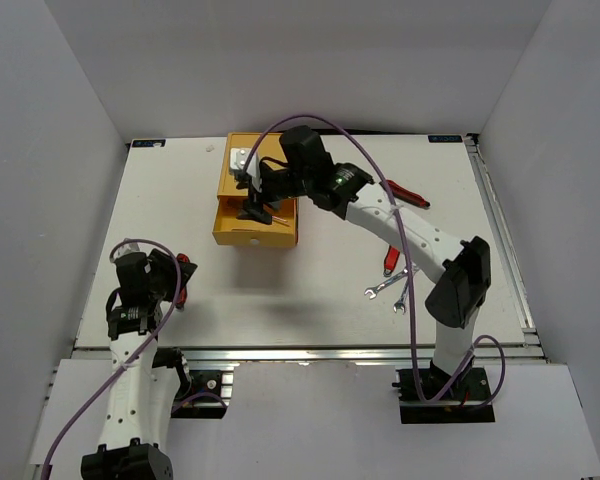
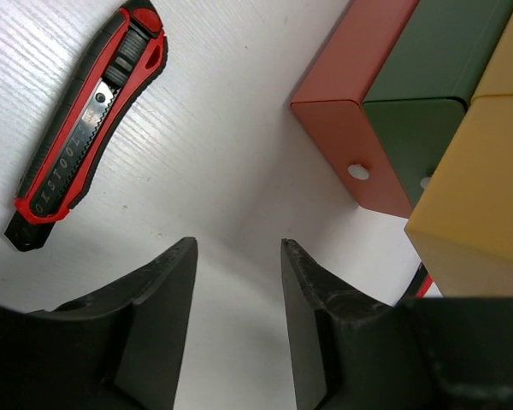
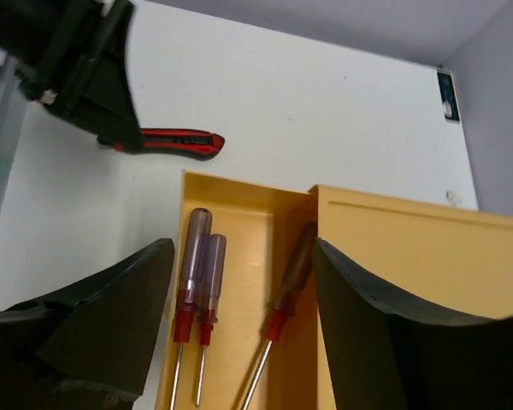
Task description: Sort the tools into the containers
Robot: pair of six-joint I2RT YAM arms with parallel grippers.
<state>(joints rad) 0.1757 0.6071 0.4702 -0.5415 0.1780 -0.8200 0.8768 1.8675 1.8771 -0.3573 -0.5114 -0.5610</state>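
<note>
Over the open yellow drawer (image 3: 239,183), the right tool (image 3: 239,256) hangs spread and empty; three screwdrivers (image 3: 194,256) lie inside. It should rise straight, clear of the wall. The left tool (image 2: 238,248), spread and empty, should square across the knife (image 2: 85,128) on the table (image 2: 239,171), probably mid-handle.

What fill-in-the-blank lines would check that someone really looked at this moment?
1. The open yellow drawer holds ___ screwdrivers.
2. The two silver wrenches lie loose on the ___.
3. The right gripper hovers over that drawer with its jaws ___.
4. The left gripper, near the utility knife, holds ___.

Missing words: three; table; open; nothing.
</note>
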